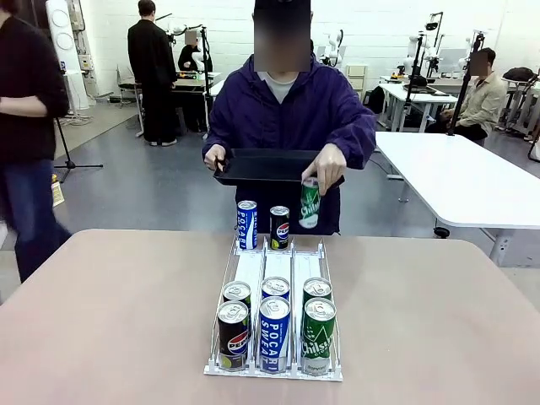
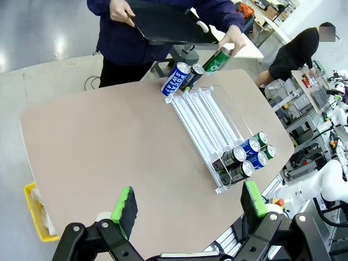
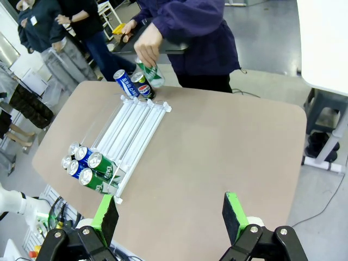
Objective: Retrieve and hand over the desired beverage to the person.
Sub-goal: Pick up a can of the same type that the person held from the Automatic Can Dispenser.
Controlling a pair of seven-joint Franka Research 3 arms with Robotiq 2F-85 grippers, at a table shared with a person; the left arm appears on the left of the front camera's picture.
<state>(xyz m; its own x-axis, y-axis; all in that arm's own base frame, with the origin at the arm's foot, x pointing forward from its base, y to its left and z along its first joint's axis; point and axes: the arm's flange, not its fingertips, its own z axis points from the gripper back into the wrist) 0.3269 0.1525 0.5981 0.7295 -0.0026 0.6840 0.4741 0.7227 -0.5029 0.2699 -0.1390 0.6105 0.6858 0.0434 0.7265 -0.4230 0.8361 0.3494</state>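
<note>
Restocking seemed to be under way at the far end of the white can rack [image 1: 277, 268]; the person [image 1: 287, 110], upper middle of the front view, held a black tray [image 1: 266, 164] in one hand while the other hand [image 1: 326, 166] gripped a green Chilsung can [image 1: 310, 203] just above the right-hand lane; a far Pocari Sweat can [image 1: 246, 224] and a far Pepsi can [image 1: 279, 227] stood upright at the ends of the left and middle lanes.

Six cans sat in two rows at the near end, lower middle of the frame; the front row ran near Pepsi can [image 1: 233, 333], near Pocari Sweat can [image 1: 274, 333], near Chilsung can [image 1: 318, 335].

The left gripper [image 2: 189, 205], at the bottom edge of its wrist view, had its green pads well apart with nothing between them, above the tan table [image 2: 98, 141]; the right gripper [image 3: 171, 217] was likewise spread and empty.

Which drink was wanted could not be told; no pointing showed. The sensible course was probably to keep both arms back until the person's hand cleared the rack; then take the front can of the chosen lane, being nearest; neighbours stood just beside one another, so the fingers would need to slip in squarely, close on the can's body, lift it over the front lip and keep it upright for the handover.
</note>
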